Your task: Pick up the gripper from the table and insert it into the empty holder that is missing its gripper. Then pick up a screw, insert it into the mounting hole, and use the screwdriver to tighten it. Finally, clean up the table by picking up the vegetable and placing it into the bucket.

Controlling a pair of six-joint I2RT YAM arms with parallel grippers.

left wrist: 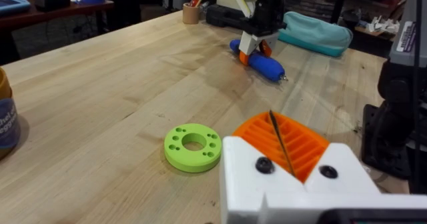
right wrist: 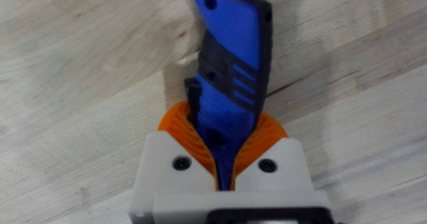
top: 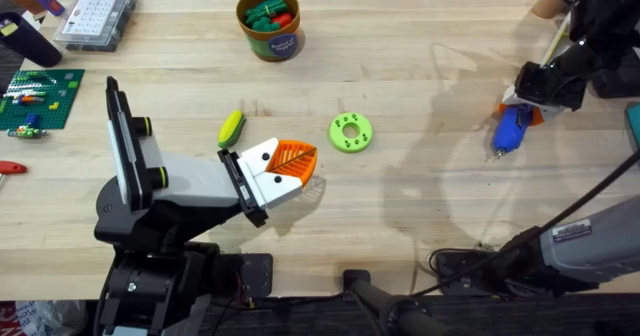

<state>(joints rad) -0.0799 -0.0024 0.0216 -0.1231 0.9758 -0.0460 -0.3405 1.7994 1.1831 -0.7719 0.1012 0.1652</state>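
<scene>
Orange gripper (top: 293, 160) looks seated in your holder (top: 262, 179); right gripper (right wrist: 223, 161) clamps the screwdriver (right wrist: 230, 64); screw tightening unconfirmed; vegetable (top: 232, 128) still outside bucket (top: 270, 24); left gripper closed, empty.

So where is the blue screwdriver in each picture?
Overhead: the blue screwdriver lies at the table's right side, under the right gripper.
Left wrist: far across the table, beyond the green ring.
Right wrist: centre, between the orange fingers.
Shared landmark: the wooden table.
</scene>
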